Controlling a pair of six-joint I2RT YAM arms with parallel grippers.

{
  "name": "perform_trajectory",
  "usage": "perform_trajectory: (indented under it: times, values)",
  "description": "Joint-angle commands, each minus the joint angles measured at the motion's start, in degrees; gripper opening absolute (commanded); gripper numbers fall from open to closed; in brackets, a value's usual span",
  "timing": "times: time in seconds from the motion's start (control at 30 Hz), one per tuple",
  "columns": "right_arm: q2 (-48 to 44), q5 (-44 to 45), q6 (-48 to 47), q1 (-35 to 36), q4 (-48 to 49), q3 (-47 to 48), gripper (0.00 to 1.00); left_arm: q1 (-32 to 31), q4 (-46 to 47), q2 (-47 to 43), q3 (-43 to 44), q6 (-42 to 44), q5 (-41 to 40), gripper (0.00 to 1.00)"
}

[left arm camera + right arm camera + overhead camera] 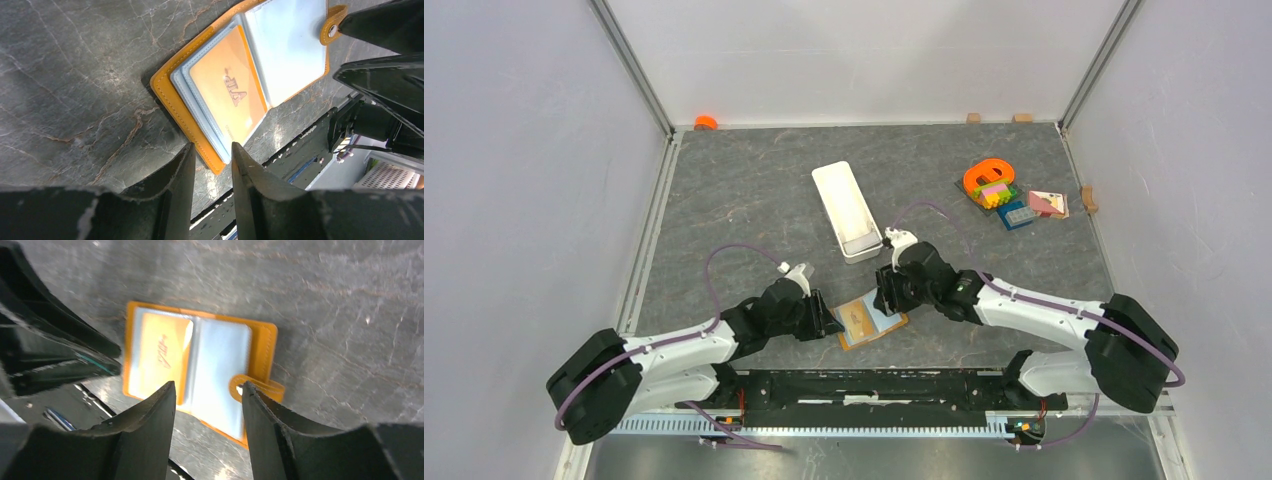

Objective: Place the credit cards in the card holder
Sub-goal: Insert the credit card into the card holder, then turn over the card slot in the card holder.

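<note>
The card holder (871, 320) lies open and flat near the table's front edge, orange-tan outside with pale blue-grey pockets (287, 50). An orange credit card (227, 97) marked "VIP" sits in its left pocket (160, 352). My left gripper (213, 149) stands open at the holder's near corner, nothing pinched between its fingers; in the top view it is just left of the holder (829, 322). My right gripper (209, 386) hovers open over the holder's right half, one fingertip beside the snap tab (239, 388). From above, it is at the holder's far right edge (886, 298).
A long white tray (846, 210) lies behind the holder. At the back right are an orange ring (989, 178) behind coloured bricks, a blue plate (1018, 215) and a pink piece (1046, 203). Small wooden blocks (973, 118) line the walls. The arms' base rail (874, 385) runs just in front.
</note>
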Motion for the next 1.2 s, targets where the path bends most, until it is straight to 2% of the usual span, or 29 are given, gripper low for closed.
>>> perform_trajectory:
  times: [0.0,0.3,0.53,0.73,1.17]
  values:
    - [-0.72,-4.38,-2.74,-1.64,-0.73,-2.5,0.54,-0.31,1.11,0.71,1.54,-1.16,-0.61,0.4]
    - [-0.46,-4.77,-2.03,-2.01,0.79,-4.53,0.46,-0.31,1.34,2.99,1.84,-1.07,-0.81,0.39]
    - [-1.15,-0.08,-2.44,-2.49,-1.49,-5.57,0.48,-0.31,1.56,3.77,2.1,-0.92,-0.95,0.39]
    - [-0.17,-2.35,-1.86,-2.6,0.96,-6.71,0.48,-0.29,1.53,3.84,2.11,-0.89,-0.95,0.39]
    - [-3.6,-7.98,-0.88,-2.52,4.62,-6.07,0.36,-0.31,1.62,5.36,3.09,-0.28,-0.65,0.37]
